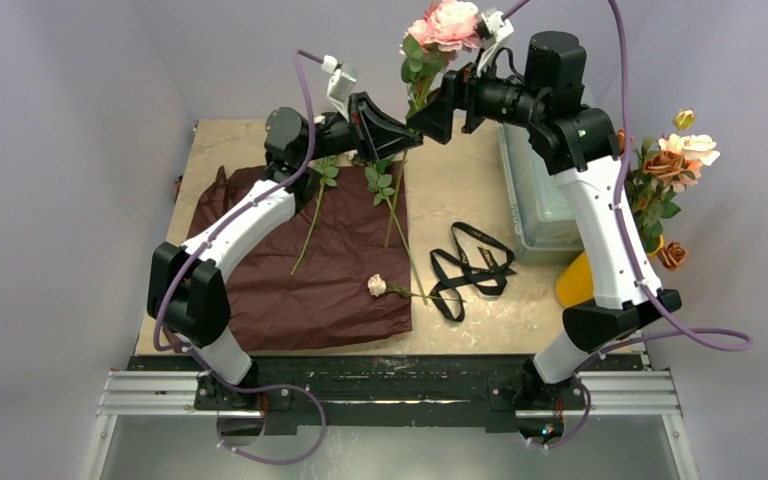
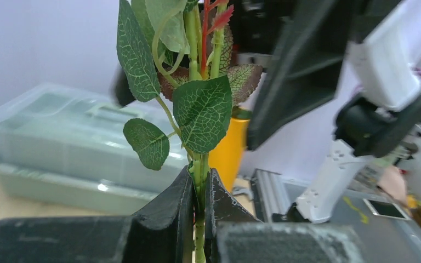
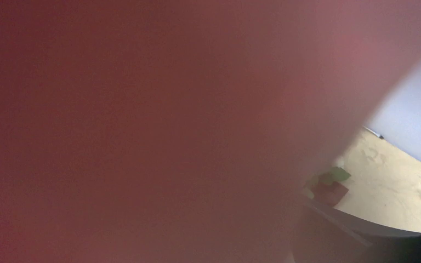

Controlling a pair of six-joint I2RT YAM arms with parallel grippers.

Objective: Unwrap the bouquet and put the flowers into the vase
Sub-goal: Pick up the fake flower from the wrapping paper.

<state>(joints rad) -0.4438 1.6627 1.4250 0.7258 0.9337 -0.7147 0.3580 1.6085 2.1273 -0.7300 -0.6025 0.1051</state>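
- Pink rose bloom smothers the right wrist lens.
- Left gripper pinches its stem upright; right gripper spread wide around it.
- Likely handover: right must clamp, then carry to vase at the right.

you've got a tan table with a maroon paper sheet spread flat over its left half and a black ribbon lying loose just right of it. a clear plastic box sits along the right edge, with the yellow vase just in front of it.
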